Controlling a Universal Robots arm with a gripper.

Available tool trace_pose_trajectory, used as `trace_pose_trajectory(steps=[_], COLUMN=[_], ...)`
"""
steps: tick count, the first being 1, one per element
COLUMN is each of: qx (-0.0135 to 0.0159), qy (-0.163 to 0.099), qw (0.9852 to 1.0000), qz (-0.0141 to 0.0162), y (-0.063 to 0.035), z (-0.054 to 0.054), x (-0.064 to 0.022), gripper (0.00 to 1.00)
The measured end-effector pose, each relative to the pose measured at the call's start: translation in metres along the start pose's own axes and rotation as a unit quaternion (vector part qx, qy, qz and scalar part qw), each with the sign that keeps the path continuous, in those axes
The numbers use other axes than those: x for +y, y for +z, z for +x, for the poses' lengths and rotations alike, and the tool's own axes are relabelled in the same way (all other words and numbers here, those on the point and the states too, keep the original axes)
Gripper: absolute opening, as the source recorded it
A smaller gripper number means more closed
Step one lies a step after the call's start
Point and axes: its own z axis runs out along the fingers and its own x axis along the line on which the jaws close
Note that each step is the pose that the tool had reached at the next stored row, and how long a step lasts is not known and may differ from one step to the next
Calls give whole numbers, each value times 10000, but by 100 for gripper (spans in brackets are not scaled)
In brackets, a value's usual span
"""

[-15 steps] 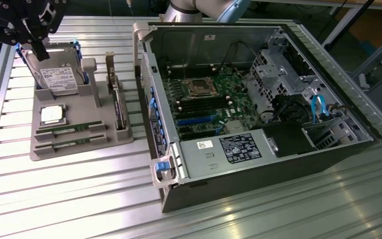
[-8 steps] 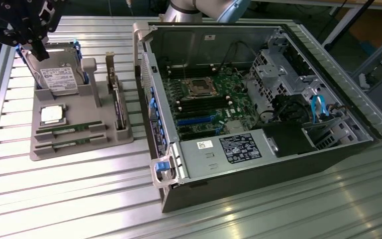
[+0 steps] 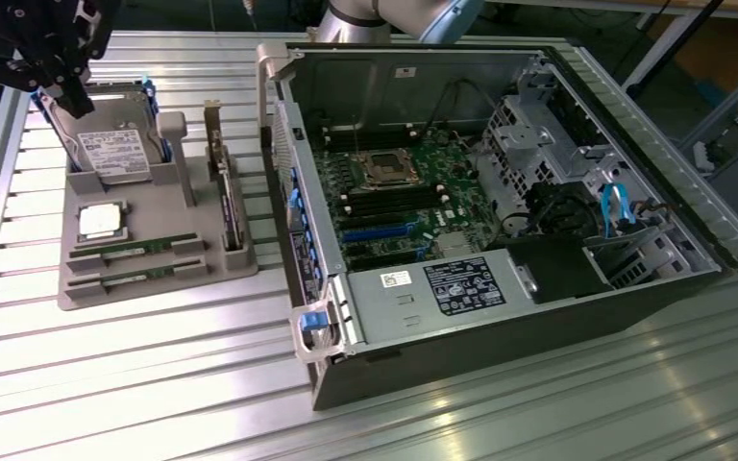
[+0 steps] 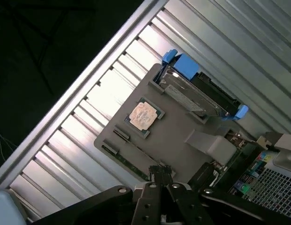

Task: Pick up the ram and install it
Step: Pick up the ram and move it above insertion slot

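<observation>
Exterior view high, angled down over desk (image 3: pixel 151 384); wrist view nearer, looking down past gripper (image 4: pixel 159 177); both share tray (image 3: pixel 209 261) below it.

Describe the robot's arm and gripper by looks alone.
The gripper is matt black, built of angular linked bars that narrow toward the tip, with round silver pins at its joints. The arm is a smooth silver-grey tube with a pale blue joint cap.
</observation>
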Motion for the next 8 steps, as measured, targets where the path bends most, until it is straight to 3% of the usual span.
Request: trace_pose_trajectory(steps=[4,8], qx=[14,29], qy=[-324,-673], qw=[9995,9977], qz=[-6,-12], y=[1,2], z=[0,0], x=[0,0], gripper=[10,10])
